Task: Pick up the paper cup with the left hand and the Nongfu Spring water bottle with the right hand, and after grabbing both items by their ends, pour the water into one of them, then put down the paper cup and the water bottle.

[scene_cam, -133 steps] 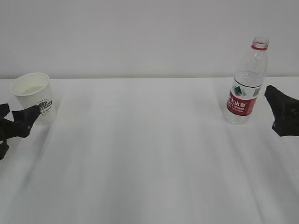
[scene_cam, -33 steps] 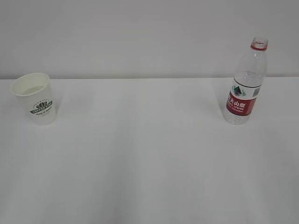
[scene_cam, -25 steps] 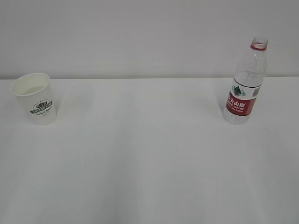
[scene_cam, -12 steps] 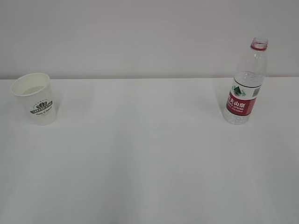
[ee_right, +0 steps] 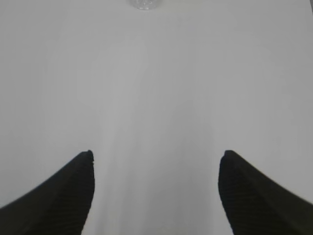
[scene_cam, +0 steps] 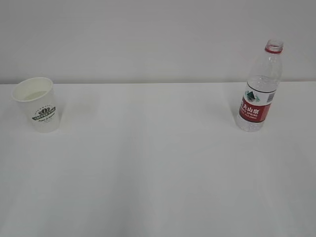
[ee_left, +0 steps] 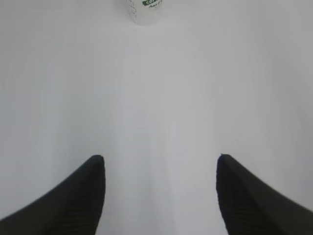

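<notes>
Standing well left of the bottle (scene_cam: 260, 89), the cup (scene_cam: 37, 104) is separated by bare tabletop (scene_cam: 158, 168); both claws (ee_left: 160, 196) (ee_right: 155, 191), seen only by wrist cameras, are spread apart, empty.

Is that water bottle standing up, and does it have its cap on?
The Nongfu Spring water bottle stands upright, uncapped: its mouth shows open.

Left gripper (ee_left: 159, 161) and right gripper (ee_right: 156, 156) gape wide, holding nothing.

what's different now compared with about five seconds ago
Both grippers, which flanked the paper cup and the Nongfu Spring water bottle in the exterior view, have pulled back out of it, open and empty. Cup and bottle stand upright where they were.
</notes>
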